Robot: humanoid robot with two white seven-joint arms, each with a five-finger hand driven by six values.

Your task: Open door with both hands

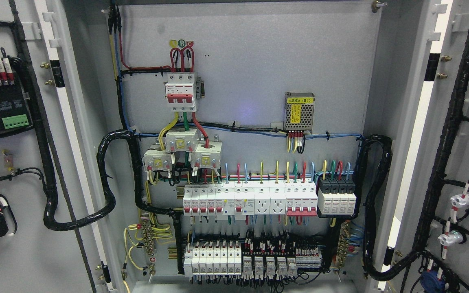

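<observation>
A grey electrical cabinet fills the head view, and both of its doors stand swung wide open. The left door point(27, 244) shows its inner face with black cable looms and a green terminal block point(14, 121). The right door point(468, 162) shows its inner face with black wiring and white connectors. Neither of my hands nor arms shows anywhere in the picture.
Inside, the back panel point(259, 61) carries a red and white main breaker point(180, 91), a perforated power supply point(299, 112), a row of breakers point(250, 199) and lower relays point(255, 258). Thick black cable bundles point(108, 183) loop at both sides.
</observation>
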